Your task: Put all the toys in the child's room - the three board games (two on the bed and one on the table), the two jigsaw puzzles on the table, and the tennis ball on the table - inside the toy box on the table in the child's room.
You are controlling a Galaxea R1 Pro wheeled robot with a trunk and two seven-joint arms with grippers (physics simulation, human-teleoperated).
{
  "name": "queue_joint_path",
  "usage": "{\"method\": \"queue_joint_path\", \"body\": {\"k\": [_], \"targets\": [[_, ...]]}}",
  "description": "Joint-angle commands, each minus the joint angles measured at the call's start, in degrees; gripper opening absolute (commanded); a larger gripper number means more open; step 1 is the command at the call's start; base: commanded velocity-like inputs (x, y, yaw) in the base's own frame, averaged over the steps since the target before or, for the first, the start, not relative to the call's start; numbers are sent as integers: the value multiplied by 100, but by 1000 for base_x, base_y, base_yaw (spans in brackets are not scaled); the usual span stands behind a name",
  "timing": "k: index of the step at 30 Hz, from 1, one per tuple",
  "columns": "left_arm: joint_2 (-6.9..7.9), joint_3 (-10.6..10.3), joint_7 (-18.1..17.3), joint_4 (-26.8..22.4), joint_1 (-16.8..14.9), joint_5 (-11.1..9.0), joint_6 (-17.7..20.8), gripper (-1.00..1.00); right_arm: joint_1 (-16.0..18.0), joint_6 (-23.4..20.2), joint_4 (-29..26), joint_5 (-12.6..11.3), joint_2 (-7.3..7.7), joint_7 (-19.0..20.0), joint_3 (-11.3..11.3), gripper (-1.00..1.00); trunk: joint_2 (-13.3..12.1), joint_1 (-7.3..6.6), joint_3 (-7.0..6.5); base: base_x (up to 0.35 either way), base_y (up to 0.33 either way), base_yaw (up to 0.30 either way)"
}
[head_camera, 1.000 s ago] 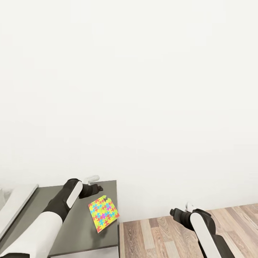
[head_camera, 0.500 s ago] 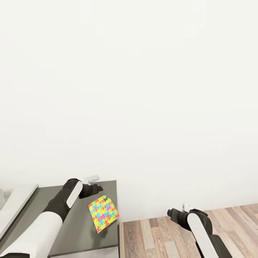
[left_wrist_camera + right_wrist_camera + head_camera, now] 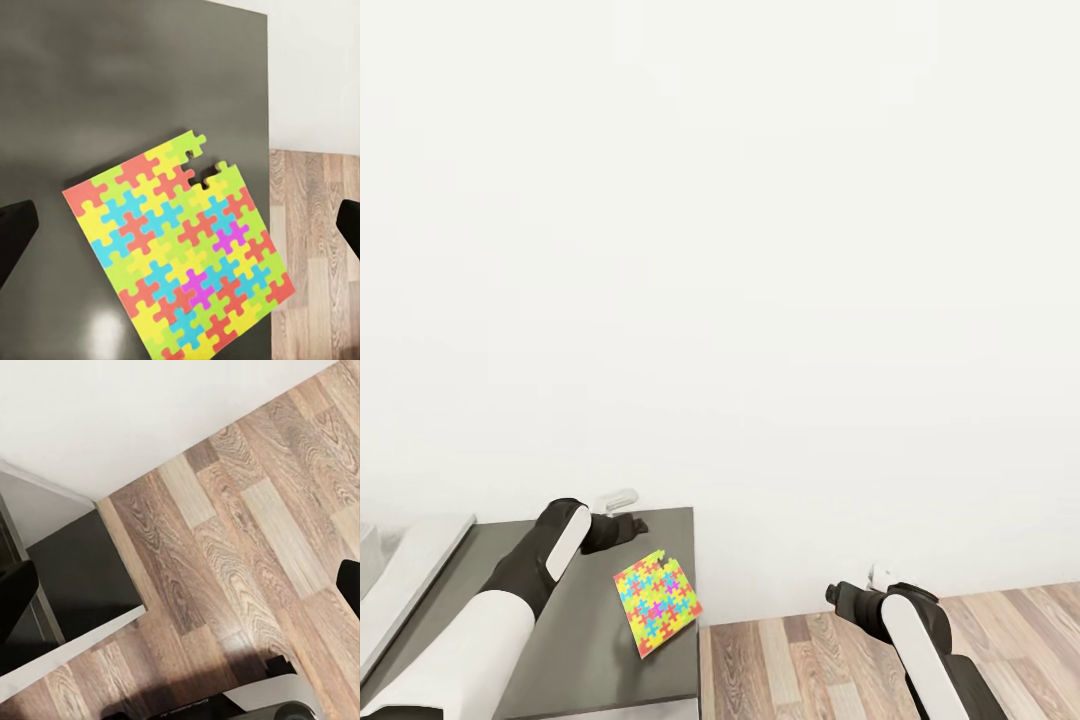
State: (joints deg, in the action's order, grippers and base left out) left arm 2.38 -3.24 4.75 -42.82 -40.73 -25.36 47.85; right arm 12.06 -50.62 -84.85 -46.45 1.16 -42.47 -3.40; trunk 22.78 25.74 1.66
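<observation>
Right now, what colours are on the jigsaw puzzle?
The jigsaw puzzle has red, yellow, green, blue and pink pieces, clearest in the left wrist view.

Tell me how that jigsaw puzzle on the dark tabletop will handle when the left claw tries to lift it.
The jigsaw puzzle lies flat and thin on the table, so pinching it from above looks hard; sliding it first may help. It sits near the table's edge, so a push could tip it onto the floor. Its interlocking pieces, with one gap at a corner, might flex or separate.

left arm [image 3: 510,600]: white shell, black joints | right arm [image 3: 920,640]: same
</observation>
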Motion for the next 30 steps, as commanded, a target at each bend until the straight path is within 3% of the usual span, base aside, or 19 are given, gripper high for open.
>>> {"method": "queue_joint_path", "body": {"k": [1, 14, 20, 30], "targets": [[4, -27, 50, -7, -5, -60, 17, 100, 7, -12, -6, -50, 6, -59, -11, 100, 14, 4, 15, 1, 1, 3], [25, -8, 29, -7, -5, -114, 400, 100, 7, -9, -5, -49, 7, -59, -11, 100, 14, 4, 100, 0, -18, 0], [4, -7, 39, -7, -5, -133, 420, 100, 7, -9, -5, -49, 7, -59, -16, 100, 14, 4, 105, 0, -186, 0], [0, -10, 51, -7, -5, -131, 404, 100, 7, -9, -5, -57, 7, -59, -20, 100, 14, 4, 106, 0, -23, 0]]}}
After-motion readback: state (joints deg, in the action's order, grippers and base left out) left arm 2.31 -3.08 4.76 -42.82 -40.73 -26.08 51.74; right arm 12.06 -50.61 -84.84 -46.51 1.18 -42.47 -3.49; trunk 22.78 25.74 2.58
